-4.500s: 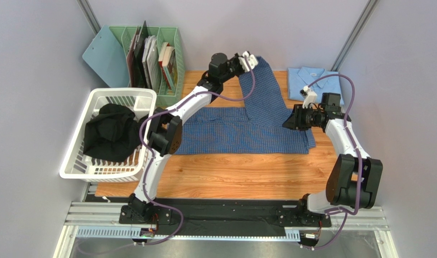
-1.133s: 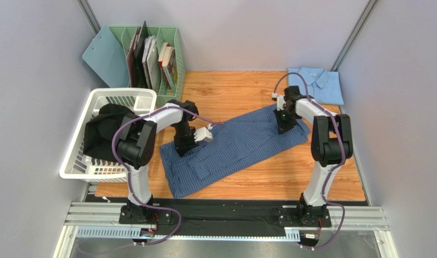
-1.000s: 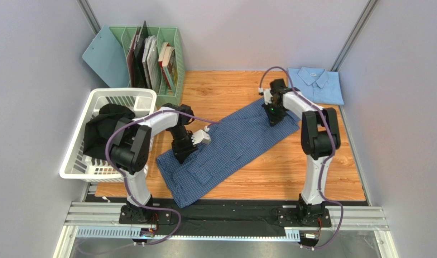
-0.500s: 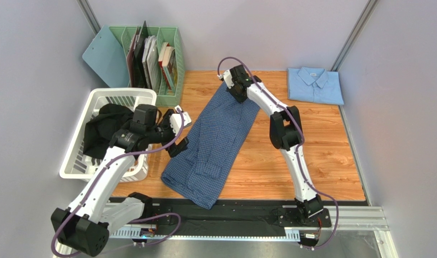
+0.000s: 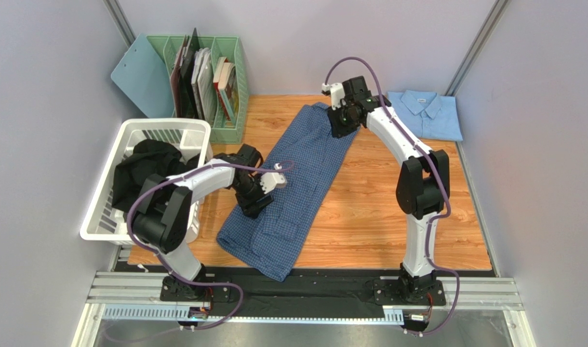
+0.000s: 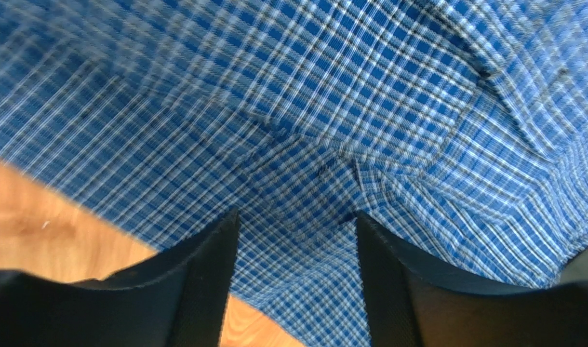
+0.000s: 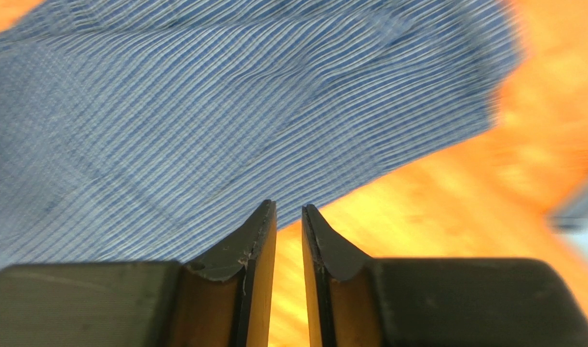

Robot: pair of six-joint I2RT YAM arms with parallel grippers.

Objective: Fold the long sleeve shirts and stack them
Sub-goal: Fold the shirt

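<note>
Both tools over checked shirt (image 5: 298,172) (left tool (image 6: 295,215) spread, right tool (image 7: 288,206) near-closed)

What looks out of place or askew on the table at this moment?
The checked shirt lies askew, diagonal across the table, and its near corner hangs past the near edge. The pale blue shirt looks neatly folded.

Pale grey walls (image 5: 43,108) enclose a wood-grain tabletop (image 5: 362,217). Green slotted file rack (image 5: 228,134) with books (image 5: 224,83) at far left; white plastic lattice basket (image 5: 163,124) just in front.
</note>
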